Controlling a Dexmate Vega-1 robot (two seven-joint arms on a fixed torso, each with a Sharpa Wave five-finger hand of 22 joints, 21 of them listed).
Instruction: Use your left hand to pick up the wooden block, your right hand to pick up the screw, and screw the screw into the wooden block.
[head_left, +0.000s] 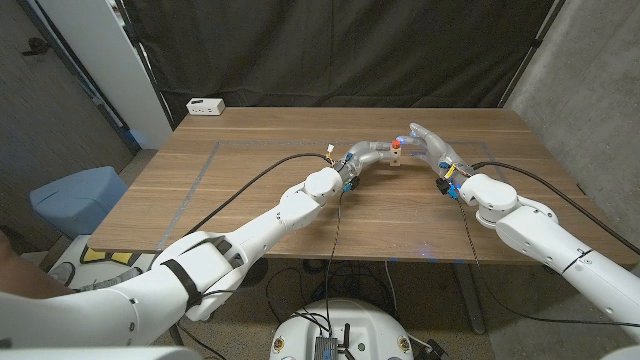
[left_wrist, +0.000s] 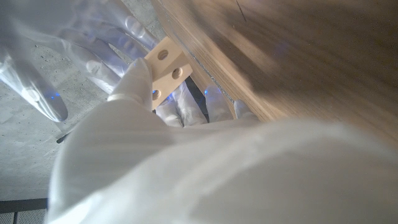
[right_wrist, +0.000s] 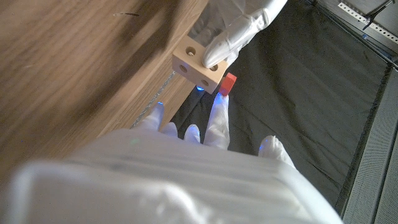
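Pale wood was the story here: in the head view the wooden block (head_left: 396, 157) sat just above the middle of the frame, over the far half of the wooden table (head_left: 250, 200), and the left hand (head_left: 366, 156) was clasped on it from the picture's left! The right hand (head_left: 432, 146) came in from the right with its fingers stretched out toward the block, and a red speck, the screw (head_left: 397, 144), stood on top of the block. At the table's far left corner lay a white power strip (head_left: 205, 105), its sockets too small to read. At the left edge, a blue bin (head_left: 75, 198) stood on the floor.

Over to the left wrist view, and there the block (left_wrist: 166, 67) showed its round holes, three of them plain, which the head view gave only faintly. The left hand's gloved fingers (left_wrist: 134, 78) gripped it, and the right hand (left_wrist: 37, 74) hung spread beyond.

Then the right wrist view: the block (right_wrist: 198, 65) in the upper middle, left hand's fingers (right_wrist: 233, 37) pressed onto it, and the screw's red head (right_wrist: 228, 82) right beside the block's lower corner, touching the right hand's fingertips (right_wrist: 219, 106). Whether the right hand truly pinched the screw, I could not tell. No writing or label was legible anywhere.
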